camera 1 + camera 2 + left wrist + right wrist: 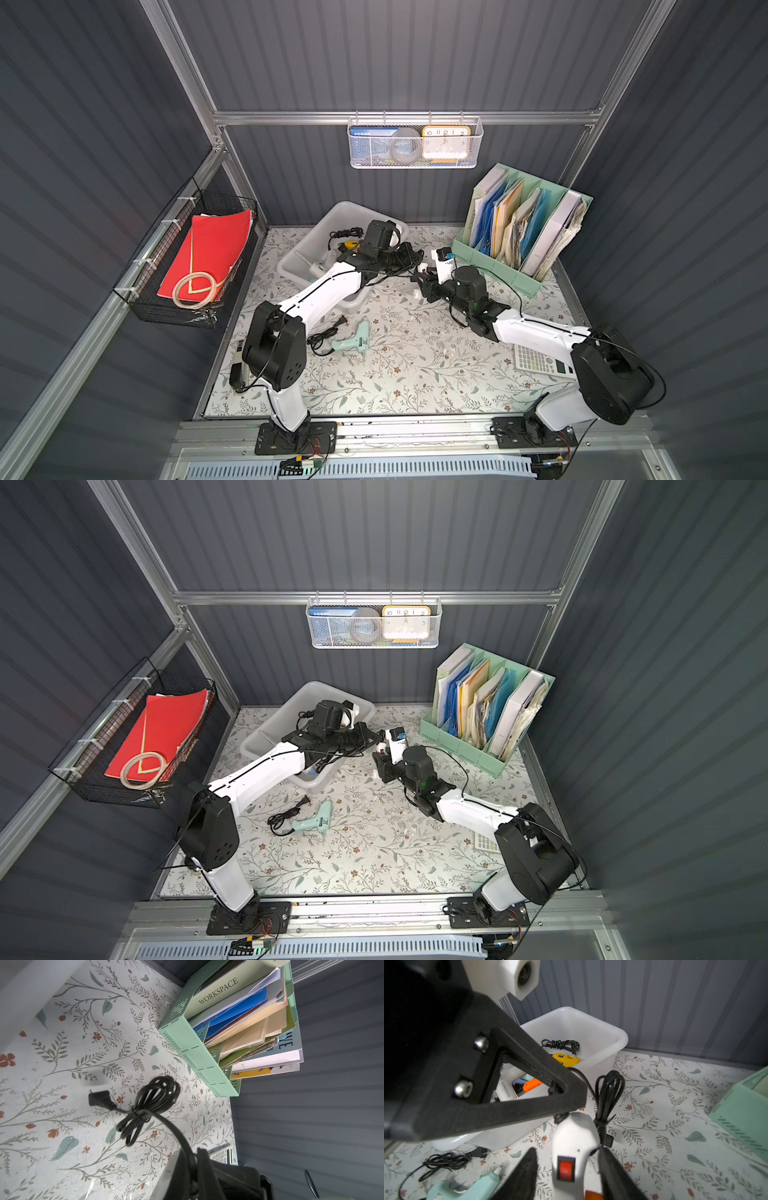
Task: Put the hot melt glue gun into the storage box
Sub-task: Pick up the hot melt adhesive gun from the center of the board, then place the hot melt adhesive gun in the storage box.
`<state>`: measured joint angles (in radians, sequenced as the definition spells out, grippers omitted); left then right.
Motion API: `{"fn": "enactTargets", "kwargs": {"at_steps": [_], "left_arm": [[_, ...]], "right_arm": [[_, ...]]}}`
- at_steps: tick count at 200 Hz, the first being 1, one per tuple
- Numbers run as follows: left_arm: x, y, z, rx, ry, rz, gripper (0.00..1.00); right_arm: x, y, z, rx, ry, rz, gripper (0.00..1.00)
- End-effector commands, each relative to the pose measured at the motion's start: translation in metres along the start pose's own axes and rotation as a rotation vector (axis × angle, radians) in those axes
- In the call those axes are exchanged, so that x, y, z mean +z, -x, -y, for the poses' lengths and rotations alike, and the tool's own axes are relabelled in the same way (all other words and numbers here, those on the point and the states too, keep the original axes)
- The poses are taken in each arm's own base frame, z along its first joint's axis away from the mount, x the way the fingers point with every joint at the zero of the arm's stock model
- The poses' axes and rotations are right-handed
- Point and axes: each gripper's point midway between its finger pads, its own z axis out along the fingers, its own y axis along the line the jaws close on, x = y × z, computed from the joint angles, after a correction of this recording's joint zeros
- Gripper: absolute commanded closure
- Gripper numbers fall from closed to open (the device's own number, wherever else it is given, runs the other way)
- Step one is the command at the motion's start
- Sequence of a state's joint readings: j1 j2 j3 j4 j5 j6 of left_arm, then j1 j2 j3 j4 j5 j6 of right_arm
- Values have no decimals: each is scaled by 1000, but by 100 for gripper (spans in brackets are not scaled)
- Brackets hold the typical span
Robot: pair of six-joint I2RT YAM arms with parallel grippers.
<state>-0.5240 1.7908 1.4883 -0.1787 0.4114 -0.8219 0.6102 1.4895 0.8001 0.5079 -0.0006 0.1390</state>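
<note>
A white hot melt glue gun [575,1136] with a red switch stands upright just right of the storage box [623,1036], a translucent whitish tub; both top views show the gun [442,259] [395,739]. My right gripper [568,1151] is open, its jaws on either side of the gun's handle with a gap on each side. My left gripper [191,1157] is shut on the gun's black cord, whose tied bundle [153,1097] hangs past the jaws. I cannot tell whether the gun touches the table. A mint glue gun [353,338] lies on the table in front of the box.
The box [349,205] holds a yellow glue gun [566,1058] and cords. A mint-green file organiser [519,232] stands at the back right and a calculator [536,359] lies by the right arm. A black wire basket [195,257] hangs on the left wall and a white mesh basket [413,143] on the back wall.
</note>
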Motion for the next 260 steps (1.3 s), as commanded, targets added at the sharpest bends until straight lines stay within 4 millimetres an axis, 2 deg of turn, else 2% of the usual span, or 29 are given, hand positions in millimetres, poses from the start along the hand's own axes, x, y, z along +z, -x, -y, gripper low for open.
{"fn": "enactTargets", "kwargs": {"at_steps": [1, 10, 17, 21, 58, 61, 78, 123, 157, 201, 230, 260], "left_arm": [[-15, 26, 41, 104, -95, 86, 100], [-19, 29, 48, 127, -105, 91, 100], [-22, 30, 53, 137, -110, 90, 100], [-24, 31, 56, 143, -115, 92, 100], [-47, 55, 79, 200, -109, 166, 100], [-49, 57, 81, 205, -110, 171, 100], [-64, 76, 84, 218, -88, 235, 100], [-121, 125, 90, 237, -88, 408, 100], [-166, 160, 70, 231, -29, 550, 100], [-203, 189, 38, 209, 65, 648, 100], [-205, 203, 6, 154, 100, 655, 100], [-189, 211, -20, 110, 100, 631, 100]], "right_arm": [[-13, 27, -2, -2, -15, 68, 23], [-19, 31, -1, -2, -29, 80, 14], [-24, 34, 0, -2, -40, 89, 3], [-27, 36, 1, -3, -46, 95, 1], [-62, 47, 9, 5, -113, 131, 1], [-71, 56, 9, 8, -117, 156, 1], [-92, 62, 19, 31, -173, 183, 1], [-136, 56, 52, 43, -363, 203, 1], [-152, 48, 62, 60, -415, 186, 1], [-145, 44, 58, 104, -391, 159, 1], [-137, 44, 54, 109, -375, 133, 1], [-131, 43, 52, 118, -363, 114, 1]]}}
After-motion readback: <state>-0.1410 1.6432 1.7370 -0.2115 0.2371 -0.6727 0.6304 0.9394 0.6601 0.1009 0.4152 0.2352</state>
